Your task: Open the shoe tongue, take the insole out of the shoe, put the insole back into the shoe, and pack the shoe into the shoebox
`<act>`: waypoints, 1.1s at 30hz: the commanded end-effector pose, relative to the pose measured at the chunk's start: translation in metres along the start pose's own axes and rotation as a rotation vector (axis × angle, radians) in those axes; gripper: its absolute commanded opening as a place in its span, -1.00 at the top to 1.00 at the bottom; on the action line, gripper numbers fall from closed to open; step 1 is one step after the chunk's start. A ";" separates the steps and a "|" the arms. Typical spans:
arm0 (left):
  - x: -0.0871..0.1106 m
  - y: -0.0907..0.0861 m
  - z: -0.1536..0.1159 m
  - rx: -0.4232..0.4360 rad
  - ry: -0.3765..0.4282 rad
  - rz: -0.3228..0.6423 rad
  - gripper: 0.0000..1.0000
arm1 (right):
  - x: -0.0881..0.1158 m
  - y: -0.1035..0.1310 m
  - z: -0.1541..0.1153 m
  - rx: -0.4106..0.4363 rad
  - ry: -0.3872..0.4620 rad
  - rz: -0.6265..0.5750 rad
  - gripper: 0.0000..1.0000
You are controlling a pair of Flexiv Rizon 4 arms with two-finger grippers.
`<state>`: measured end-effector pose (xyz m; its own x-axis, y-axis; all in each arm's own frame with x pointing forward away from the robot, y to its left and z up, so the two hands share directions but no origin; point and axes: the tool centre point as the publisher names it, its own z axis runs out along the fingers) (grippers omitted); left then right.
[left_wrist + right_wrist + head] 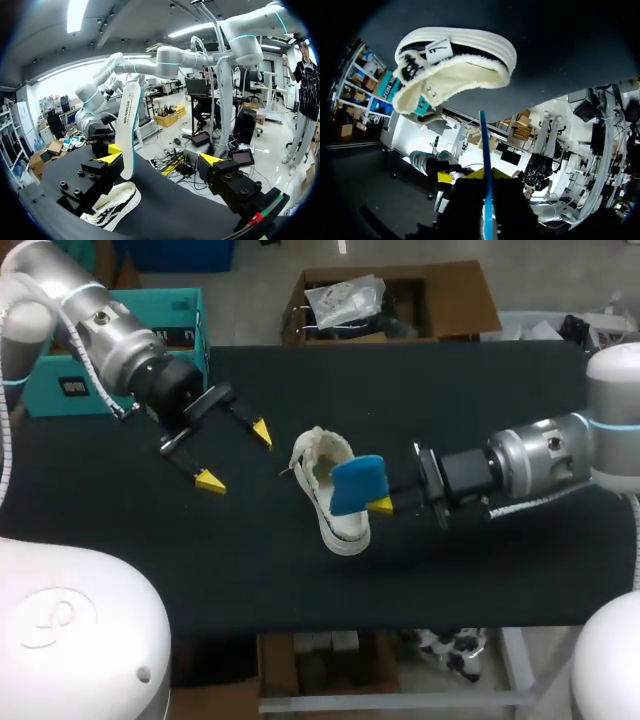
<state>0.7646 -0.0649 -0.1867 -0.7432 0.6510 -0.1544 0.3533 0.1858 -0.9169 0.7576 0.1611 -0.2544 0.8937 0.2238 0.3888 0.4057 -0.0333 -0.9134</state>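
The blue insole (357, 484) is gripped edge-on between the fingers of the right gripper (381, 505), above the shoe (345, 535) mid-table. Its upright white top side is shown only by the left wrist view. Farther left, the left gripper (236, 456) is held spread.

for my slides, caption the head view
Right end effector grips the blue insole over the white shoe while the left end effector hovers open.

The shoe (322, 502), cream with a black pattern and a white sole, stands upright in the middle of the table. The insole (357, 483), blue on one face and white on the other, stands on edge just above the shoe, held in the right gripper (380, 505). The teal shoebox (178, 308) stands at the far left corner.
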 end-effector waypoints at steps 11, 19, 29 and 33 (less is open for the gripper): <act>-0.009 0.026 0.051 -0.060 -0.654 0.032 -1.00 | 0.019 0.023 0.014 -0.003 0.055 -0.049 1.00; -0.014 0.033 0.048 -0.049 -0.720 0.019 -1.00 | 0.020 0.024 0.015 -0.034 0.093 -0.036 1.00; -0.041 0.046 0.067 -0.074 -0.726 0.063 -1.00 | 0.020 0.034 0.014 -0.069 0.176 -0.094 1.00; -0.054 0.054 0.070 -0.091 -0.723 0.080 -0.93 | 0.024 0.047 0.014 -0.062 0.209 -0.104 1.00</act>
<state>0.7802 -0.1302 -0.2449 -0.8976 0.1499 -0.4144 0.4398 0.2452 -0.8640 0.7942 0.1800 -0.2796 0.8652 0.0493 0.4989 0.5013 -0.1018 -0.8593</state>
